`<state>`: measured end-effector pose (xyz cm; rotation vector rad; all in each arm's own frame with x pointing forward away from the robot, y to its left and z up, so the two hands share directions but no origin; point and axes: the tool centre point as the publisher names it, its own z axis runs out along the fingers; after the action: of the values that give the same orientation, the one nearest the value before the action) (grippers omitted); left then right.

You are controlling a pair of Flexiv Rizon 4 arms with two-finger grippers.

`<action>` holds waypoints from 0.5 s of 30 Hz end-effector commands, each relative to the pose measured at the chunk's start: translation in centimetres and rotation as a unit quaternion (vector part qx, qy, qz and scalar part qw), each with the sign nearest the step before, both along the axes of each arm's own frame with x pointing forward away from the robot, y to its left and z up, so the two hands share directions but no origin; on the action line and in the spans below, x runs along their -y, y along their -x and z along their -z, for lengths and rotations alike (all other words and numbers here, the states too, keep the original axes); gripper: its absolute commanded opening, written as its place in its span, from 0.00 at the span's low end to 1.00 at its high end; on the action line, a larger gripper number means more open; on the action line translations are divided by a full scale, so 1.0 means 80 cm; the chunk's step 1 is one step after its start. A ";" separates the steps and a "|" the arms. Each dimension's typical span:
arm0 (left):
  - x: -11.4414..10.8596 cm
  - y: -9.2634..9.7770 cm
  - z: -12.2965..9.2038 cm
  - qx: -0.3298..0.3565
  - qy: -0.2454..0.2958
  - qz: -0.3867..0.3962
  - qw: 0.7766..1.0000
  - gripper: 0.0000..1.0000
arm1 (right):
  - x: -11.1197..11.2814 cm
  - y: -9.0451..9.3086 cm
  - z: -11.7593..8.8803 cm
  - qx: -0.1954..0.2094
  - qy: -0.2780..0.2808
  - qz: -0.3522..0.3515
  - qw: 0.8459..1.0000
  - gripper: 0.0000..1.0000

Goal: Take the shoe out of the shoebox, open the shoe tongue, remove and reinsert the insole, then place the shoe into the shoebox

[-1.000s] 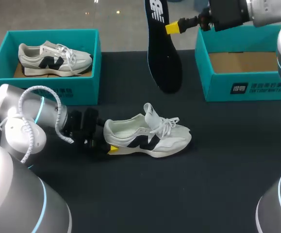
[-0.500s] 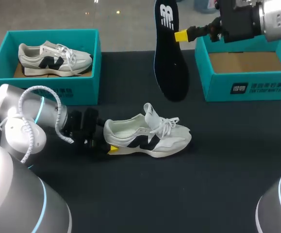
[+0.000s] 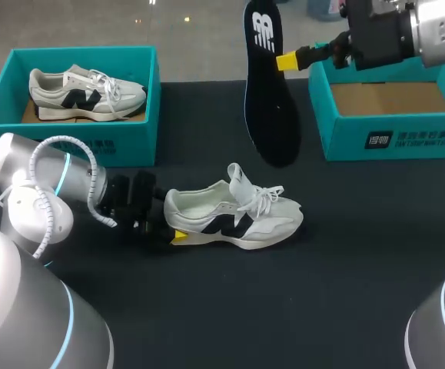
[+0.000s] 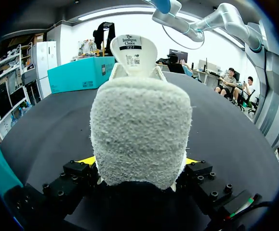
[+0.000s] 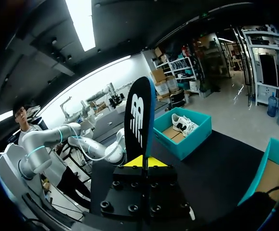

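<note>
While our right gripper pinches the long black insole by its edge between narrow jaws, toe hanging down over the desk's far edge, our left gripper is clamped on the heel of the white-and-grey sneaker. That sneaker stands on its sole mid-way across the black desk. The open teal cardboard shoebox sits at the far right corner. A second teal box at the far left corner holds a matching sneaker.

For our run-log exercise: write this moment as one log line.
left claw shut on shoe | right claw shut on insole, aloft | shoe on table
</note>
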<state>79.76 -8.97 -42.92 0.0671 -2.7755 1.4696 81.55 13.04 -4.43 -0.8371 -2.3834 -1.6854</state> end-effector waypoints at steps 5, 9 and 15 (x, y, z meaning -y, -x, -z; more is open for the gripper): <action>0.000 0.001 0.004 0.001 0.000 -0.001 1.000 0.00 | 0.017 0.046 -0.025 -0.011 0.003 0.004 1.000 0.00; 0.000 0.001 0.004 0.001 0.000 -0.001 1.000 0.00 | 0.028 0.071 -0.034 -0.012 0.008 0.025 1.000 0.00; 0.000 0.001 0.004 0.001 0.000 -0.001 1.000 0.00 | 0.048 0.100 -0.045 -0.012 0.009 0.068 0.998 0.00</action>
<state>79.76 -8.97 -42.92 0.0672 -2.7755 1.4695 76.24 10.78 -1.04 -0.9708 -2.3629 -1.6668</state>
